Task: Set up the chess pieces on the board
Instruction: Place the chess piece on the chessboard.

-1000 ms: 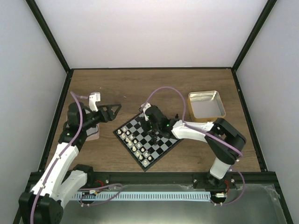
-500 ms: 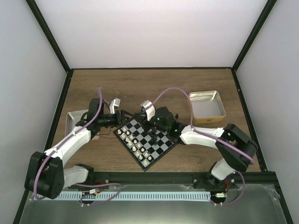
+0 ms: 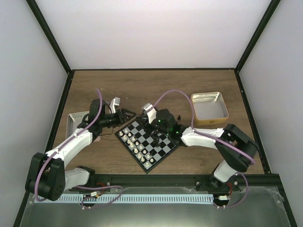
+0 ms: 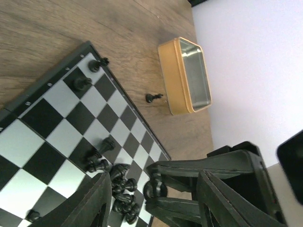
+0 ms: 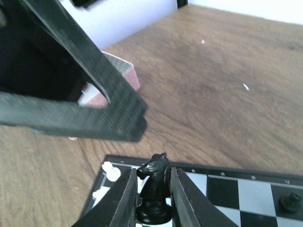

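while upright, knight (image 5: 154, 189) between right jaws

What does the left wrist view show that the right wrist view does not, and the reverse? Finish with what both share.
Only the left wrist view shows the tan-rimmed tin, a lone black piece on the table beside it, and a cluster of black pieces on the board. Only the right wrist view shows the pink-rimmed tray, white pawns at the board's edge, and a clearly recognisable black knight clamped in the right gripper. Both show the board and the wooden table.
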Tool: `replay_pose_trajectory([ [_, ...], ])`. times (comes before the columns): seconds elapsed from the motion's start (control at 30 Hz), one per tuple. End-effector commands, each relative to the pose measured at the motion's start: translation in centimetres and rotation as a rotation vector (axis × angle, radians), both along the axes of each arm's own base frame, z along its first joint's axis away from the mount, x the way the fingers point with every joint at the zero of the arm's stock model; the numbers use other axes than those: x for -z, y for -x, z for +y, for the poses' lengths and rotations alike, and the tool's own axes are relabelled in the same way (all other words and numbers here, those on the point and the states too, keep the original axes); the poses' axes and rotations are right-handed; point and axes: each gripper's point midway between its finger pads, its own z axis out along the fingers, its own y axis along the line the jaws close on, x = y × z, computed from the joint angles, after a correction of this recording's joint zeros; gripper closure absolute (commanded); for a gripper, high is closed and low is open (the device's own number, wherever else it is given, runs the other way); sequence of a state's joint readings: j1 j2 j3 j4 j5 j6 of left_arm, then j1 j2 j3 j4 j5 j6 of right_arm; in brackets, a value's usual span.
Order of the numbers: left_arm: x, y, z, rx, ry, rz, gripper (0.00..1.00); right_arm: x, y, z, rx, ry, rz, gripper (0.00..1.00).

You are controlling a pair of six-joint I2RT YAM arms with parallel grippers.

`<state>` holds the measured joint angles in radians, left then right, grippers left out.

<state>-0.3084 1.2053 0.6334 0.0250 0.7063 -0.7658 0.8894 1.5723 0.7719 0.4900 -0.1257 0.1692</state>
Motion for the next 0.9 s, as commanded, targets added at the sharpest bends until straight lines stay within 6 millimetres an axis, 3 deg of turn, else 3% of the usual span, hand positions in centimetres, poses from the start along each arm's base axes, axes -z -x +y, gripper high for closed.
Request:
replay_pose_trajectory([
  [0.0,1.7,-1.2,1.5,-0.115,-0.085,0.011,0.47,3.2,-1.5,-0.1,0.064,0.108,0.059,0.79],
  [0.13,3.2,-2.2,3.7,-0.223,-0.201,0.026,0.47,7.5,-2.6,-0.7,0.135,0.252,0.148,0.79],
  [0.27,3.4,-2.4,4.0,-0.237,-0.224,0.020,0.45,10.1,-3.0,-1.1,0.170,0.338,0.206,0.78],
  [0.47,3.7,-2.4,4.1,-0.235,-0.238,0.023,0.45,11.8,-3.3,-0.9,0.176,0.402,0.249,0.73],
  [0.87,3.9,-2.2,4.2,-0.231,-0.247,0.022,0.44,12.4,-2.7,-1.6,0.154,0.490,0.278,0.71],
])
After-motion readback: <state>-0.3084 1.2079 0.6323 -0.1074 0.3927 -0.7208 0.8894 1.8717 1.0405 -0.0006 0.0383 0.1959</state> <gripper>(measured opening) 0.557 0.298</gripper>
